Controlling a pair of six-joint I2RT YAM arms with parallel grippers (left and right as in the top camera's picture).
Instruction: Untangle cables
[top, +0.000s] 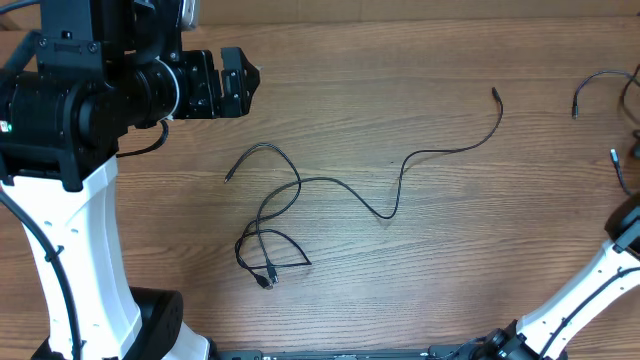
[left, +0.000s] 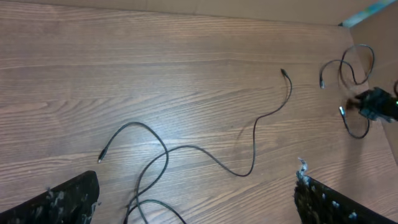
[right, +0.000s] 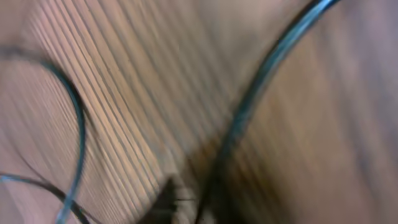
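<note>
Several thin black cables lie on the wooden table. One long cable (top: 400, 175) runs from a plug at the back right to a loose tangle (top: 265, 245) at the front centre; it also shows in the left wrist view (left: 252, 143). My left gripper (top: 240, 80) is open and empty, above the table behind the tangle; its fingers frame the left wrist view (left: 198, 186). Another cable bunch (top: 600, 85) lies at the far right edge. My right gripper (left: 376, 104) is down at that bunch. The right wrist view is blurred; a dark cable (right: 261, 87) crosses it very close.
The left arm's white base (top: 85, 250) stands at the front left. The right arm's white link (top: 590, 285) rises from the front right. A cardboard wall (left: 379, 28) closes off the table's right side.
</note>
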